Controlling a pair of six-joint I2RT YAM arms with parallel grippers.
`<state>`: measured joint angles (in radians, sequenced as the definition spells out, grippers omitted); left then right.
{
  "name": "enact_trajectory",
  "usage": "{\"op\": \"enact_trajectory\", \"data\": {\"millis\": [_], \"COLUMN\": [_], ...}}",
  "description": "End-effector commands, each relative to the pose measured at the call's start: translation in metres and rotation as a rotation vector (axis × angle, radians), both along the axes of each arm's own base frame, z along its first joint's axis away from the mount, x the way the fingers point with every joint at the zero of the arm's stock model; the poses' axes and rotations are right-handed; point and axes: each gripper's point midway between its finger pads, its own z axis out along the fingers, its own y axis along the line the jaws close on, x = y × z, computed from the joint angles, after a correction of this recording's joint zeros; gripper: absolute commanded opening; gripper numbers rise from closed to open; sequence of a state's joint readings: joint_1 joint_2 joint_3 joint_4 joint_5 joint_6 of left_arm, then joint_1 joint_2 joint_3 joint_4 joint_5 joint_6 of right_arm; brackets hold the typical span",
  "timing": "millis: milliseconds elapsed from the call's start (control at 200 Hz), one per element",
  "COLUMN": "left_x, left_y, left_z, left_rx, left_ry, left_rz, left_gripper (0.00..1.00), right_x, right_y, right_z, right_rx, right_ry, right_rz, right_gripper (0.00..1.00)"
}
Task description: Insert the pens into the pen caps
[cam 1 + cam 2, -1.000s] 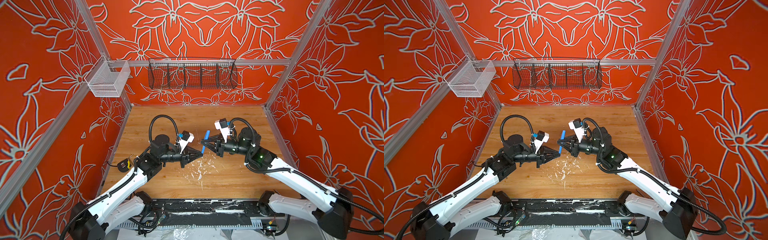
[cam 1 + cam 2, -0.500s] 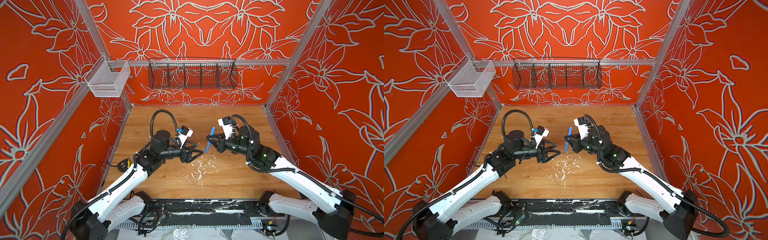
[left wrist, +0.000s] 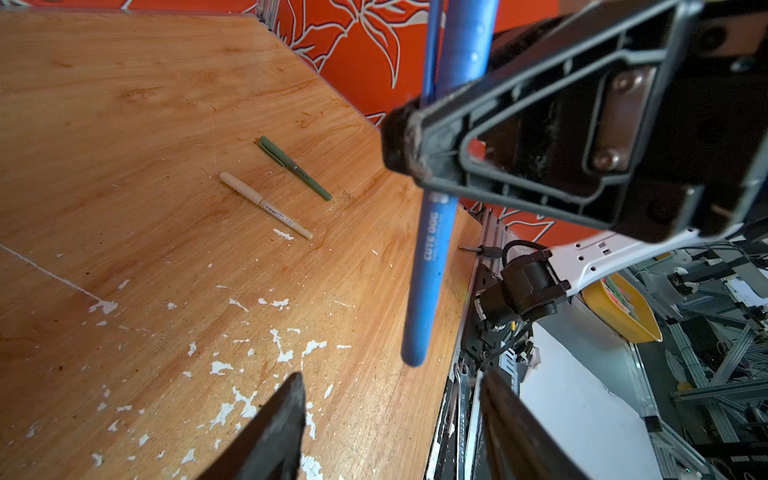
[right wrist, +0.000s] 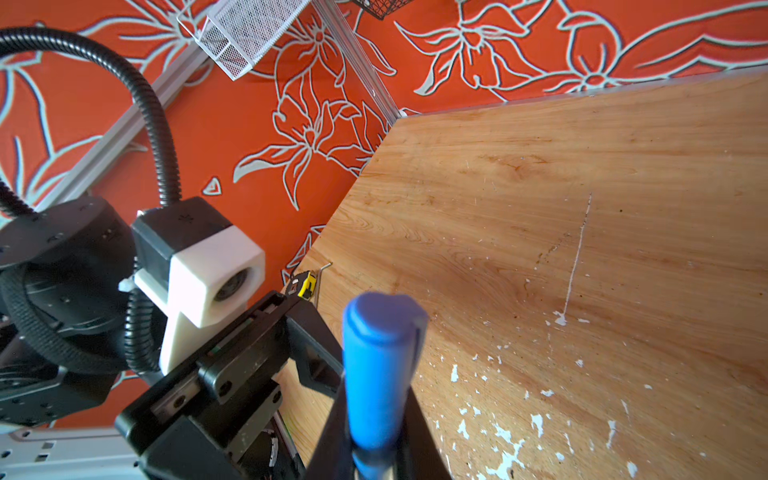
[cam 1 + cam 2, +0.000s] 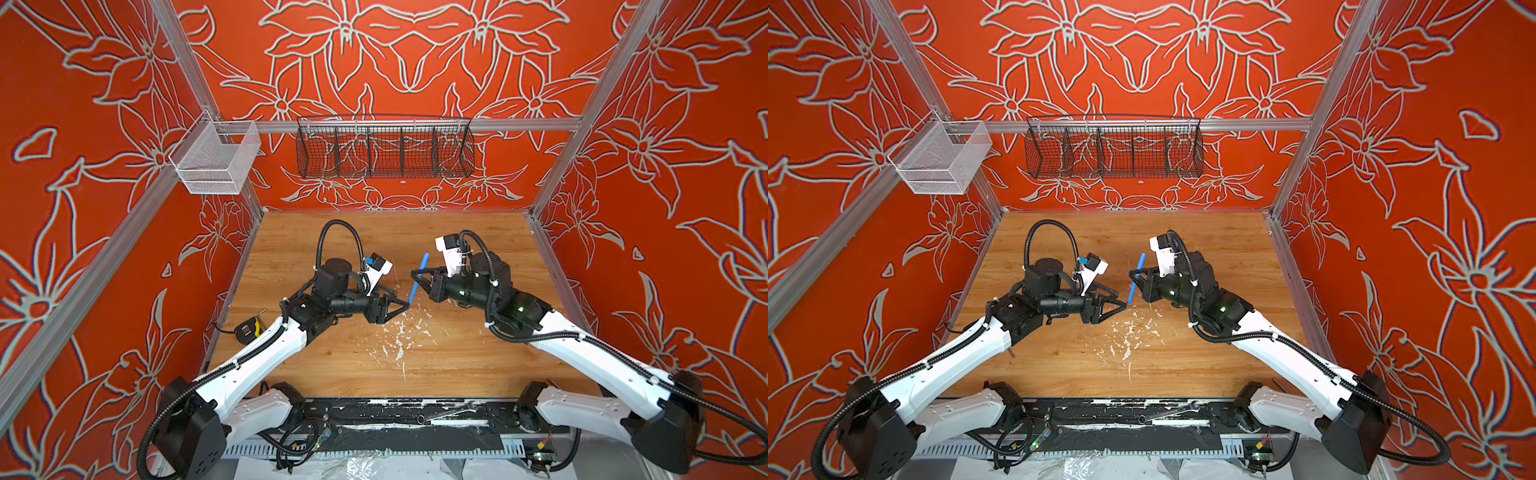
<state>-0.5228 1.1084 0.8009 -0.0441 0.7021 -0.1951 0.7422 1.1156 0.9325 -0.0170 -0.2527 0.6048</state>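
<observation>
My right gripper (image 5: 417, 275) is shut on a blue pen (image 5: 418, 277) and holds it steeply tilted above the table in both top views (image 5: 1137, 277). A blue cap (image 4: 384, 328) with a clip sits on the pen's raised end. My left gripper (image 3: 390, 374) stands open, its fingertips (image 3: 296, 384) just short of the pen's lower end (image 3: 415, 353) and apart from it. An olive green pen (image 3: 295, 168) and a beige pen (image 3: 266, 205) lie side by side on the wood, each with its cap on. Both are hidden in the top views.
A black wire basket (image 5: 384, 151) hangs on the back wall and a white mesh basket (image 5: 214, 164) at the left corner. A yellow and black tape measure (image 5: 249, 328) lies at the table's left edge. White paint flecks (image 5: 399, 338) mark the wood.
My left gripper was shut beside the blue pen's lower end; it has opened and drawn back a little. The right gripper has kept its hold and tipped the pen a little further over.
</observation>
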Motion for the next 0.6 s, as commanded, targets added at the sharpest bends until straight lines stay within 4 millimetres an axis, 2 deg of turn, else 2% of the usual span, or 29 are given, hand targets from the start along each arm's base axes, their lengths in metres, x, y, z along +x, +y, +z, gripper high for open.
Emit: {"op": "enact_trajectory", "data": {"millis": [0, 415, 595], "left_x": [0.001, 0.004, 0.006], "left_y": [-0.004, -0.01, -0.01], "left_z": [0.001, -0.008, -0.008], "left_rx": [-0.021, -0.006, -0.004], "left_ry": [-0.004, 0.039, 0.039], "left_rz": [-0.023, -0.045, -0.041], "left_gripper": [0.61, 0.41, 0.38], "right_x": [0.0, 0.004, 0.002], "right_y": [0.008, 0.018, 0.022], "right_z": [0.0, -0.002, -0.003], "right_rx": [0.067, 0.114, 0.114], "right_ry": [0.022, 0.028, 0.029], "right_rz": [0.009, 0.031, 0.056], "right_gripper": [0.0, 0.0, 0.0]}}
